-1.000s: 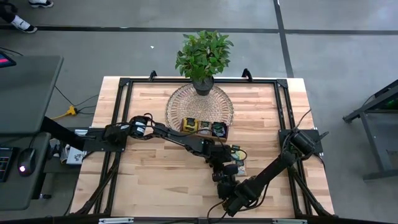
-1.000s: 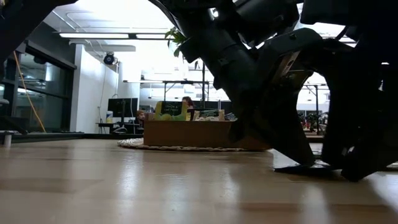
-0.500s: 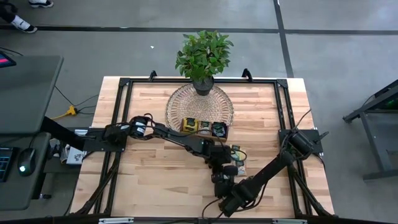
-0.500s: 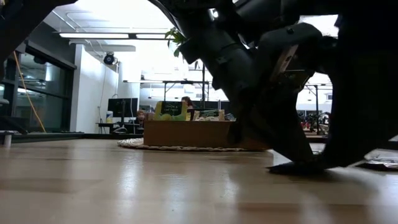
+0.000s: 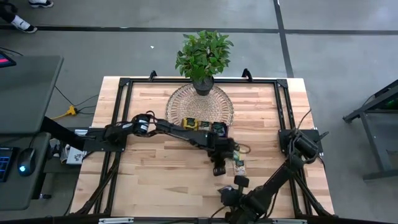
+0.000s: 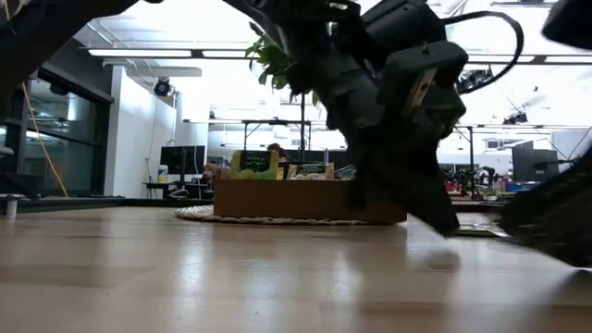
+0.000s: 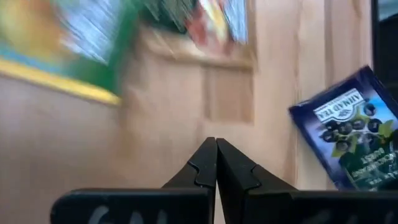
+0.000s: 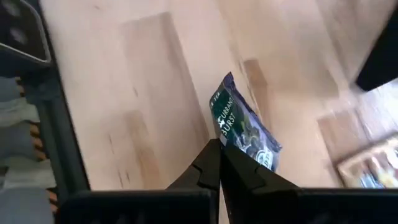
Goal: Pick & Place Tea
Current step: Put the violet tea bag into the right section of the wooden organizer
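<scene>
A dark blue tea sachet (image 8: 244, 127) sticks out past my right gripper (image 8: 220, 144), which is shut on it above the bare wood near the table's front edge (image 5: 238, 182). My left gripper (image 7: 216, 142) is shut with nothing between its fingers. It hangs just above the table (image 5: 219, 169). A few more sachets (image 5: 239, 164) lie flat to its right. The brown wooden tray (image 5: 204, 132) on the woven mat has sachets standing in it. My right gripper pinches the dark blue sachet by one edge (image 8: 229, 140) between its two fingertips. The rest of the sachet stands out beyond the fingers, tilted and lifted clear of the table.
A round woven mat (image 5: 199, 104) carries the tray and a potted plant (image 5: 203, 56) at the far middle. A black frame (image 5: 124, 84) runs round the table top. Bare wood lies on the left half and along the near edge.
My right gripper has risen and drawn back toward the table's near edge, rolling as it went. My left gripper has lifted off the table and moved a little toward the far edge.
</scene>
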`<state>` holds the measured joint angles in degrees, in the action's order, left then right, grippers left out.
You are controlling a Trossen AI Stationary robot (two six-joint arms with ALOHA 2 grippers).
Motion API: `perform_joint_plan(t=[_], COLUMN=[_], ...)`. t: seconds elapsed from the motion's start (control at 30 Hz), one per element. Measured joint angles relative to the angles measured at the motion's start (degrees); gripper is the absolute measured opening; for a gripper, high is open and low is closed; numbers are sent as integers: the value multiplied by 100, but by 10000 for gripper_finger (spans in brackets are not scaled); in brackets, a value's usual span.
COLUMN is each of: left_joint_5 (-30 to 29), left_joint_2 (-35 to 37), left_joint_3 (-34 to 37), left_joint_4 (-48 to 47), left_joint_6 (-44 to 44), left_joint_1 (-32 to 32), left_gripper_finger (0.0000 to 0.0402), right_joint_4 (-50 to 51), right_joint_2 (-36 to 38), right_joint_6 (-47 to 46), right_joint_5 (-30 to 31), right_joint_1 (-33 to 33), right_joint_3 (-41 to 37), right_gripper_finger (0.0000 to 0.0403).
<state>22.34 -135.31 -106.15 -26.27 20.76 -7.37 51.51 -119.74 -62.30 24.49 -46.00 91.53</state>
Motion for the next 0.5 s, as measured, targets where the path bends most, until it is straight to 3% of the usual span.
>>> perform_joint_plan(t=[0.23, 0.4, 0.5], left_joint_5=[-451, -1292, -1436], left_joint_2=[4, 7, 40], left_joint_3=[-816, -1386, -1668], left_joint_4=[-1000, -1948, -2383], left_joint_6=[-747, -1541, -2029], left_joint_1=[114, 154, 168], left_gripper_finger=[1, 1, 1], right_joint_4=[666, 928, 1130], right_joint_2=[55, 358, 509], right_joint_6=[-1485, -2716, -2888], right_joint_5=[233, 912, 1184], right_joint_1=[-222, -408, -474], right_joint_3=[332, 329, 321], right_gripper_finger=[0, 0, 0])
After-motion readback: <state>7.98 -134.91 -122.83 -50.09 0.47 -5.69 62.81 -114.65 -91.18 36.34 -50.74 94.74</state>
